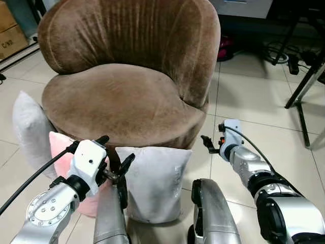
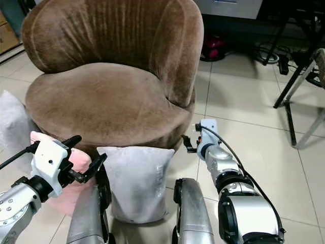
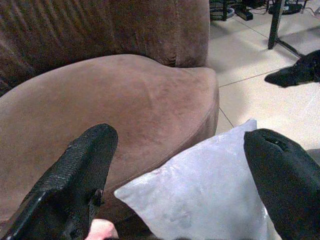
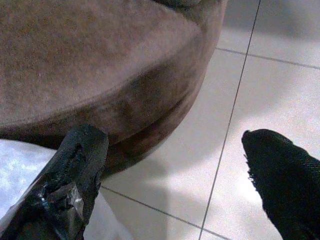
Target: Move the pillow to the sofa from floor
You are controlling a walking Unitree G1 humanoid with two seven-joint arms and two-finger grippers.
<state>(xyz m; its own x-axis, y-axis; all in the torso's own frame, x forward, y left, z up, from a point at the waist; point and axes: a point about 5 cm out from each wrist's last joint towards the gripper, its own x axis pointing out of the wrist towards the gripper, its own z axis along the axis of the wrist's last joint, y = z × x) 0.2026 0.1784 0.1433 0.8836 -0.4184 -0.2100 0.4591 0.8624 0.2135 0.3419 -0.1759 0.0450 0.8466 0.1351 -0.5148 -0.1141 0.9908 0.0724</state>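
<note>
A grey pillow (image 1: 155,183) stands upright on the tiled floor (image 1: 254,101), leaning against the front of the brown sofa (image 1: 127,96). A pink pillow (image 1: 63,152) sits just to its left, and another grey cushion (image 1: 31,129) leans against the sofa's left side. The left gripper (image 1: 116,152) hovers at the grey pillow's upper left corner — fingers spread wide, holding nothing. The right gripper (image 1: 208,144) hangs beside the sofa base, to the right of the pillow — also wide open and empty.
</note>
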